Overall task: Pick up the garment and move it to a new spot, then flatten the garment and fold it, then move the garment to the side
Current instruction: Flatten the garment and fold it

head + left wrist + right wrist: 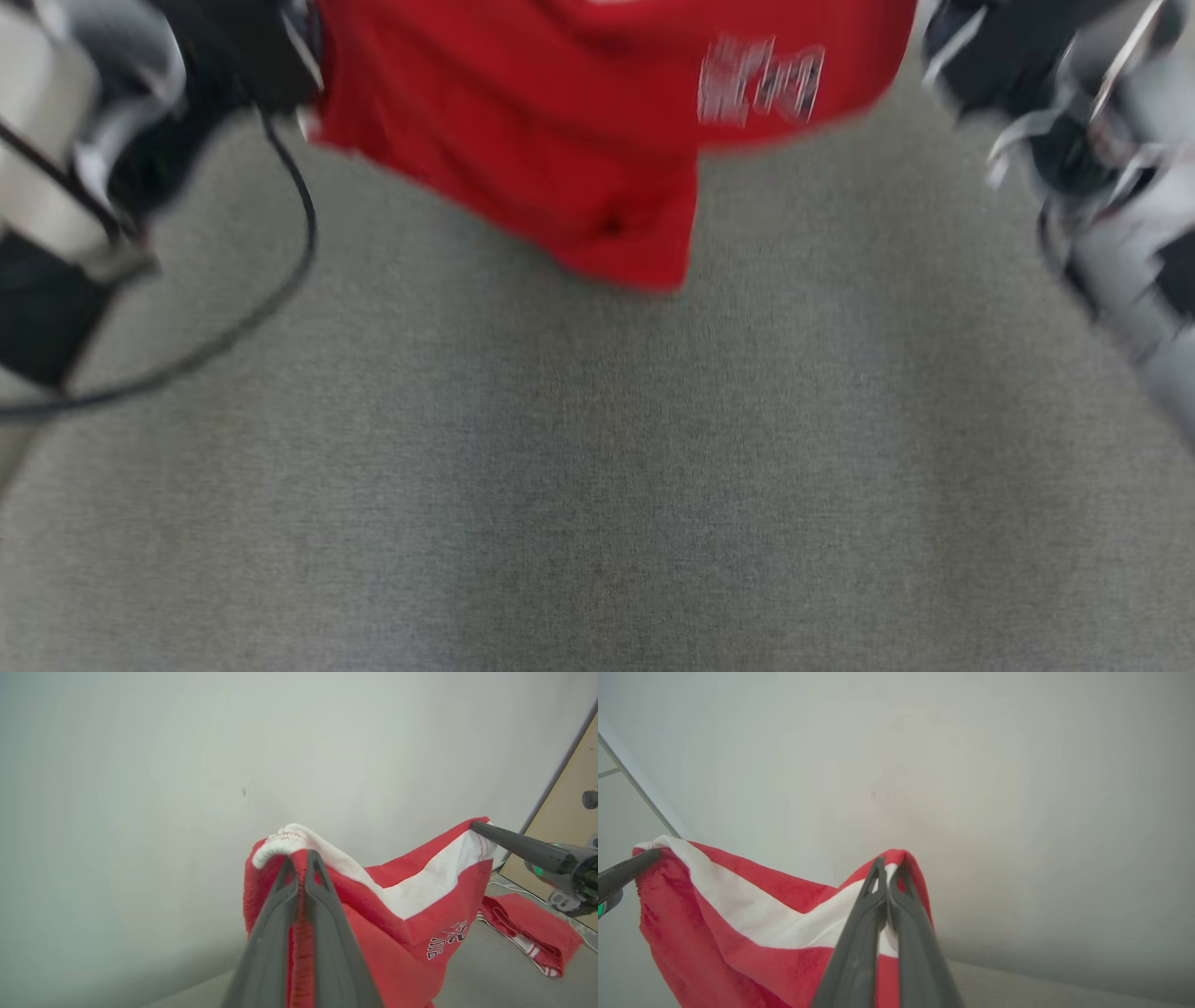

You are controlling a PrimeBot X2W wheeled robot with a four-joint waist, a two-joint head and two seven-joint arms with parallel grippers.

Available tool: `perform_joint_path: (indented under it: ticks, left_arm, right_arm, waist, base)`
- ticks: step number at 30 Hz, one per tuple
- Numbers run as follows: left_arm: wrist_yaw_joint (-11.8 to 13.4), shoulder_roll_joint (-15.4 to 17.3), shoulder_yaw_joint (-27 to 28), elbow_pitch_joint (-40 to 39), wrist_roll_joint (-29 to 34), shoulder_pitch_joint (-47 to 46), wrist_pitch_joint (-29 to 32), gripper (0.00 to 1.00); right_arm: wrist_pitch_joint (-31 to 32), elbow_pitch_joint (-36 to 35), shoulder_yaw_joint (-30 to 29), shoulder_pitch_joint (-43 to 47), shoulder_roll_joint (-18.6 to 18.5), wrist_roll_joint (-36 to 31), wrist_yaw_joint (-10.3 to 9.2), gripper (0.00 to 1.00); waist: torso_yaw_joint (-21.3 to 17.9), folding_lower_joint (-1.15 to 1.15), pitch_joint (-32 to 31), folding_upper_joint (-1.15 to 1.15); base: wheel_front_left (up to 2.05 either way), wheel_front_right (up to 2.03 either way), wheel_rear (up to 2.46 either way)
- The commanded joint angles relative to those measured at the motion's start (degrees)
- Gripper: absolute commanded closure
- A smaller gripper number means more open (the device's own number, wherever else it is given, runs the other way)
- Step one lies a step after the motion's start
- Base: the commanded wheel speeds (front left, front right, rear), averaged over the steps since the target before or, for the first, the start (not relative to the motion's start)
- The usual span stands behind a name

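Observation:
The garment [597, 121] is red with a white band and white lettering. It hangs blurred at the top of the head view, above the table top, between my left arm [187, 93] and right arm [1027, 75]. In the left wrist view my left gripper [302, 856] is shut on a bunched edge of the garment [402, 933], and the other gripper's fingers [514, 844] pinch its far corner. In the right wrist view my right gripper [890, 864] is shut on the garment [738, 933] at its top edge. The cloth sags between the two grips.
The grey table top spreads below the garment. A pale wall [140, 788] stands close behind it. A second red cloth [532, 928] lies on the table top by a tan panel [570, 826]. A black cable [289, 187] loops from my left arm.

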Motion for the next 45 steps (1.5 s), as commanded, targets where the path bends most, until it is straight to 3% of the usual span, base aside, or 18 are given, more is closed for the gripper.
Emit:
perform_joint_path:
  ticks: [1, 6, 12, 21, 27, 32, 40, 45]
  left_arm:
    - [-0.1, -0.1, -1.3, 1.1, 0.5, -4.6, 0.6, 1.00]
    - [-0.1, -1.3, -2.6, 5.3, -2.1, -16.6, 0.2, 1.00]
    - [-0.1, -3.1, -4.3, 11.3, -2.2, -27.1, -3.7, 1.00]
    - [-0.1, -6.8, -8.3, 14.3, -4.4, -32.2, -12.0, 1.00]
    - [-0.1, -7.2, -13.2, 12.5, -8.0, -28.5, -16.0, 1.00]
    - [-0.1, -5.4, -16.7, 8.4, -11.3, -23.6, -17.7, 1.00]
    - [-0.1, 0.9, -18.0, -3.6, -18.0, -9.2, -18.7, 1.00]
    - [-0.1, 5.3, -16.3, -9.8, -17.5, 1.3, -18.7, 1.00]
  right_arm:
    - [0.0, 1.7, -0.2, -4.8, -0.1, 0.5, -0.03, 1.00]
    - [-0.1, 6.7, -0.9, -16.9, 0.5, 2.2, -0.03, 1.00]
    - [-3.3, 14.0, 0.8, -28.3, 0.7, -0.3, -0.03, 1.00]
    - [-11.8, 17.1, 2.9, -34.8, -0.2, -0.7, -0.03, 1.00]
    - [-14.4, 14.0, 7.3, -30.9, -1.4, 1.2, -0.03, 1.00]
    - [-15.4, 8.2, 9.7, -24.7, -3.4, 5.8, -0.03, 1.00]
    - [-15.9, -4.8, 14.0, -8.5, -9.8, 13.8, -0.03, 1.00]
    - [-16.1, -12.2, 15.2, 2.2, -13.8, 17.3, -0.03, 1.00]
  waist:
    - [-1.3, -0.01, 6.8, -0.01]
    - [-2.1, -0.01, 12.0, -0.01]
    - [-2.9, -0.01, 16.3, -0.01]
    - [-2.4, -0.01, 20.2, -0.01]
    - [-2.3, -0.01, 20.7, -0.01]
    - [-1.9, -0.01, 18.8, -0.01]
    - [-1.5, -0.01, 11.9, -0.01]
    - [-1.2, -0.01, 7.0, -0.01]
  base:
    - [0.00, 0.00, 0.00]
    - [0.00, 0.00, 0.00]
    - [0.00, 0.00, 0.00]
    - [0.00, 0.00, 0.00]
    - [0.00, 0.00, 0.00]
    - [0.00, 0.00, 0.00]
    - [0.00, 0.00, 0.00]
    - [0.00, 0.00, 0.00]
